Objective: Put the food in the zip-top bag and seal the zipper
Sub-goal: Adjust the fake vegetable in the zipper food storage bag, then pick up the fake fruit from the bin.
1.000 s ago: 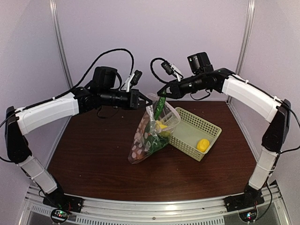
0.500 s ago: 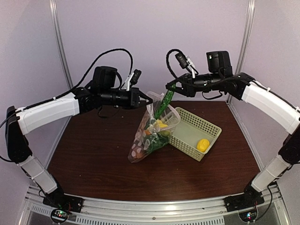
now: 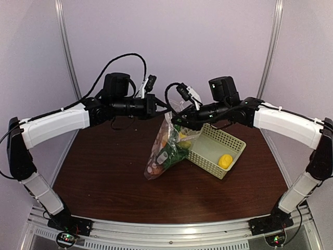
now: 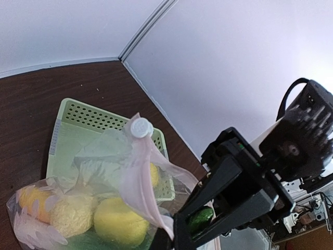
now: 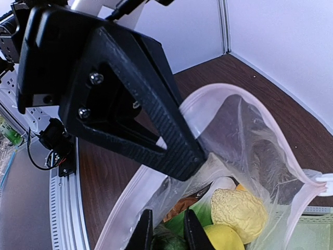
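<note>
We see the dark worktop (image 3: 104, 172) carrying a pale green mesh basket (image 3: 237, 141) at centre right. Just left of it the zip-top bag (image 3: 158, 159) hangs open, its bottom on the worktop. Our left tool (image 5: 190, 153) is clamped on the bag's rim by the zipper (image 4: 136, 177). Our right tool (image 5: 166, 232), at the mouth, is pinched on a dark green vegetable (image 4: 200, 220). Lemons (image 4: 118, 223) lie inside the bag; one lemon (image 3: 225, 161) sits in the basket.

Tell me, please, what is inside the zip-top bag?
The zip-top bag holds yellow lemons, an orange piece and a dark green vegetable; anything beneath them is covered.
</note>
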Robot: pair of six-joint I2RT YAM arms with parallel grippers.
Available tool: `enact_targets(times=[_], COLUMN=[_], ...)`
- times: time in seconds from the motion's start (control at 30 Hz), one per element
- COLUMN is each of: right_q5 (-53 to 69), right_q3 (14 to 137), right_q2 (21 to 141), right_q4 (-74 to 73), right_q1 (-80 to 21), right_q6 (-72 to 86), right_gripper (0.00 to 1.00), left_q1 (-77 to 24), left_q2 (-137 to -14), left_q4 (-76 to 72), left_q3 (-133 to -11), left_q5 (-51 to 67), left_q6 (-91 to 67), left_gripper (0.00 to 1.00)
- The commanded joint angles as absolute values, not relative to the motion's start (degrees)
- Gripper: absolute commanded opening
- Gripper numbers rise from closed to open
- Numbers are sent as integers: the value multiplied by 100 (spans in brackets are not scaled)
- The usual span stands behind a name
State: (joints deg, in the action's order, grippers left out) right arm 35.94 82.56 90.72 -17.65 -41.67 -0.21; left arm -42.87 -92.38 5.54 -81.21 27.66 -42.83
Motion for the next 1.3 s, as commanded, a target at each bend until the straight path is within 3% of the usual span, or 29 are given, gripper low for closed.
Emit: enact_targets(times=[0.0,0.17,0.37,0.63,0.83,1.07,1.27], right_q5=[3316,3352,3087,2214,2023,1971,1686], right_q3=[7865,8081,8469,9190,9505,8956,8101], right_q2=[9038,9287,9392,8884,8619,8353,8410], right_q4=[-958,-1159,-1699,-2289,-2740,-3719,-4778], right_q1=[-4218,-4259,-4311,-4285,-4062,-3226,-2556], right_q6=[456,556,227,-620,-813,-1277,-2010], right_gripper=[4,22,34,63,68,70,68], left_q1=[-4307,-4307,-4307,-4307,-4289,-4289,-4289], left_q2=[-9087,-8943,-8934,-8932,-9019,-9313,-9269], left_q4=[-197,-280,-291,-86,758,2952,3079], left_q3=[-8195,-8049,-8024,-8025,-8279,-9221,-9132], left_q5=[2741,2599,2661,2756,2378,1221,1703], left_q6=[-4399,-4405,-4322,-4120,-3474,-2223,-1961], left_gripper=[0,0,0,0,0,0,0])
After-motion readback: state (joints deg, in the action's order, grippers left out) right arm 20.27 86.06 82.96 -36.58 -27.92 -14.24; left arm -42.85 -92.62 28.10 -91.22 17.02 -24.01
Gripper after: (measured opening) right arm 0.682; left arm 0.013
